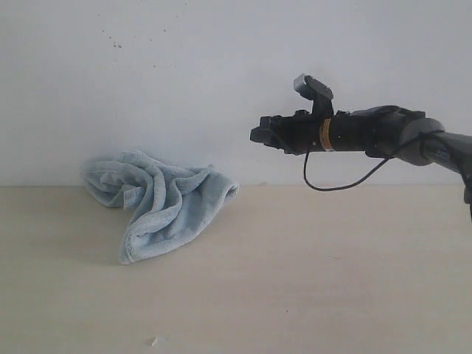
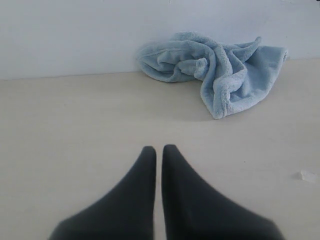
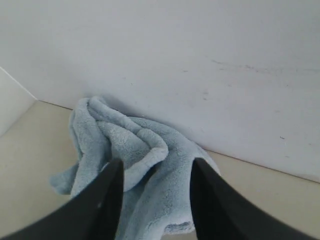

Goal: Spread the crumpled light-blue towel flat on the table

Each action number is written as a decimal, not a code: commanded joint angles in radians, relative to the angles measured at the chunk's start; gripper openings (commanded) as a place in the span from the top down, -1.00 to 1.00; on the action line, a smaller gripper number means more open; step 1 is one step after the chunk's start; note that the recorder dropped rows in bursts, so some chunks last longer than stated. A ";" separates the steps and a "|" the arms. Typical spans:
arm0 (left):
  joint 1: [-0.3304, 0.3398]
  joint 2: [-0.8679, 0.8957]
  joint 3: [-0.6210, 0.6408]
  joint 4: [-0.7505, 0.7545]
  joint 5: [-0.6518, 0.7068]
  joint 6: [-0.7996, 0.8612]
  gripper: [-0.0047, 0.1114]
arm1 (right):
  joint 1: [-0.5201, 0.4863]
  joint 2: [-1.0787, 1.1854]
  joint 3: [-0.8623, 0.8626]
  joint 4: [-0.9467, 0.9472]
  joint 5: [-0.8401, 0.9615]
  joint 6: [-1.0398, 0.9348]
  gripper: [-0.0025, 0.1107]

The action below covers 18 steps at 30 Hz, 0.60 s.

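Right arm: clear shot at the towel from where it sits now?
Probably yes. The right end effector hangs open in the air, above and to the right of the towel. Only bare table lies between them, and nothing seems to block a descent.

The right gripper [image 3: 157,162] shows as two dark fingers [image 3: 100,200] standing well apart, with nothing clamped between them. Behind the gap lies the towel [image 3: 145,142], pale light-blue and fluffy, bunched into thick folds with a rolled ridge near its middle. It sits on the pale beige table [image 3: 30,155], pushed up against the white wall [image 3: 200,40]. The fingers seem to stop short of the cloth, though this angle does not settle it.
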 commanded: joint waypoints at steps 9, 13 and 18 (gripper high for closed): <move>0.000 -0.004 0.003 0.000 -0.008 0.000 0.85 | 0.020 0.130 -0.041 -0.010 -0.105 -0.070 0.22; 0.000 -0.004 0.003 0.000 -0.008 0.000 0.85 | 0.055 0.157 -0.041 -0.010 -0.128 -0.073 0.22; 0.000 -0.004 0.003 0.000 -0.008 0.000 0.85 | 0.093 0.157 -0.041 -0.010 -0.129 -0.102 0.21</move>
